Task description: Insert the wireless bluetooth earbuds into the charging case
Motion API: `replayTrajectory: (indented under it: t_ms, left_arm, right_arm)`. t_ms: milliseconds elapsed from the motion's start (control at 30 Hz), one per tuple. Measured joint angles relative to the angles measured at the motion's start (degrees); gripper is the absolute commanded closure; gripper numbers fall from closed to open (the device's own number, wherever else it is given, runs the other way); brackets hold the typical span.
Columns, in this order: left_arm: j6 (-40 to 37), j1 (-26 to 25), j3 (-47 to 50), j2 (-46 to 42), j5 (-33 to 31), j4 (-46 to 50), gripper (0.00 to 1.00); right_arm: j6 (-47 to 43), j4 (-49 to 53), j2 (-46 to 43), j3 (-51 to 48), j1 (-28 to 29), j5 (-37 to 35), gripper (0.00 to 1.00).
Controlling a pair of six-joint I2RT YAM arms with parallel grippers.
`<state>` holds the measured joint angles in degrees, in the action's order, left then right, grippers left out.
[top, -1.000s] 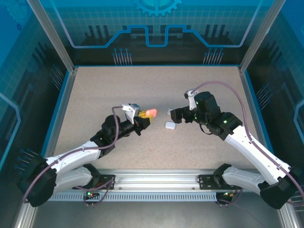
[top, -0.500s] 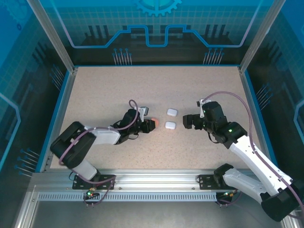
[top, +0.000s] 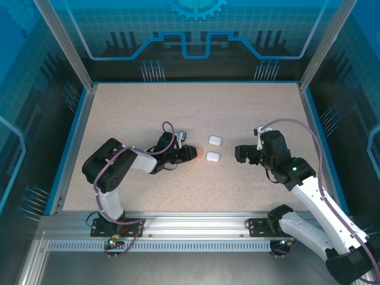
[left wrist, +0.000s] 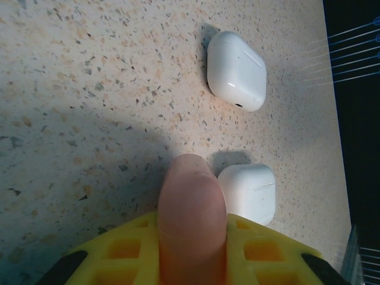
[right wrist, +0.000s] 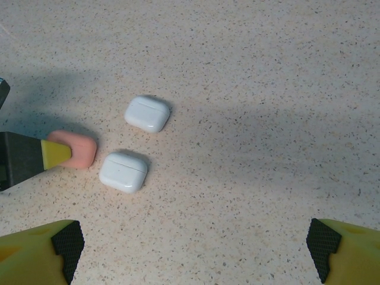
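Left tool [top: 190, 154] clenched on the pink charging case [left wrist: 191, 219]. The case is held low, just beside the nearer white case [right wrist: 123, 171], probably so it sits grouped where both arms can reach. Second white case [right wrist: 147, 113] lies a little beyond on the tabletop [right wrist: 267, 89]. Right tool [top: 240, 154] hangs fully released, facing the group (free to steady a case or lift a lid); all lids look shut, so whether the earbuds are inside I cannot tell.
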<state>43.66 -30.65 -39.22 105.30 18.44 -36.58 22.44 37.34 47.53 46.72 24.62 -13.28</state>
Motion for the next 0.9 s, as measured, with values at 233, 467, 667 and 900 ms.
replayTrajectory:
  t_ms: [233, 467, 667, 900]
  left_arm:
    - [-0.2, 1.1, 0.0, -0.7, 0.3, 0.3, 0.44]
    - [-4.5, 4.9, 0.3, -5.7, -2.2, 7.8, 0.32]
    - [-11.2, 8.4, 0.4, -15.8, -6.1, 17.2, 0.17]
    - [-22.6, 9.1, 0.9, -30.5, -16.8, 25.5, 0.01]
  right_arm:
    - [-1.0, 0.8, 1.0, 0.0, -0.4, 0.0, 0.0]
    - [-3.0, 0.7, 1.4, 0.0, -3.5, -0.6, 0.0]
    - [-5.5, -3.7, 2.4, -0.4, -8.8, -3.0, 0.0]
    - [-10.0, -18.8, 3.6, -10.5, -13.9, -4.7, 0.0]
